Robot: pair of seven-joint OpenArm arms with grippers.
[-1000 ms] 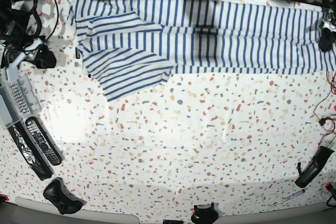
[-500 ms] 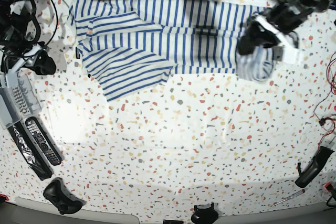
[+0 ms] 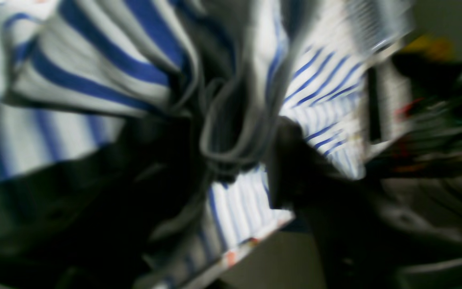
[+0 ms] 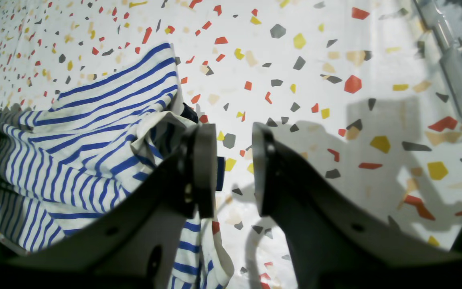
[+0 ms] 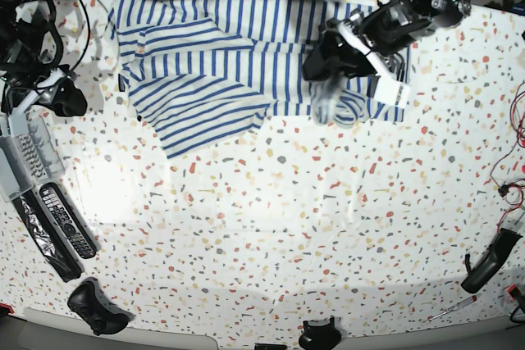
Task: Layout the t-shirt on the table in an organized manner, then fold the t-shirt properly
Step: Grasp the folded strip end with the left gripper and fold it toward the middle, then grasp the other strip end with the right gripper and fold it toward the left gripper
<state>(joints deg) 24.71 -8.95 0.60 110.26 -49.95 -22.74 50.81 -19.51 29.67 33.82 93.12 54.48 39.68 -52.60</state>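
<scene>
One t-shirt (image 5: pixel 221 63) lies along your desk's (image 5: pixel 287 227) far edge, long axis left to right. Your left end effector (image 5: pixel 328 88) hangs over its bunched right end; grip too blurred to tell. Your right end effector (image 4: pixel 234 168) stands partly open beside the cloth, holding nothing.

right gripper (image 4: pixel 234 168) above the table (image 4: pixel 375 60), its two dark fingers (image 4: pixel 205 168) parted with nothing between them; striped t-shirt (image 4: pixel 94 136) bunched just beside the left finger, dark label patch showing
</scene>
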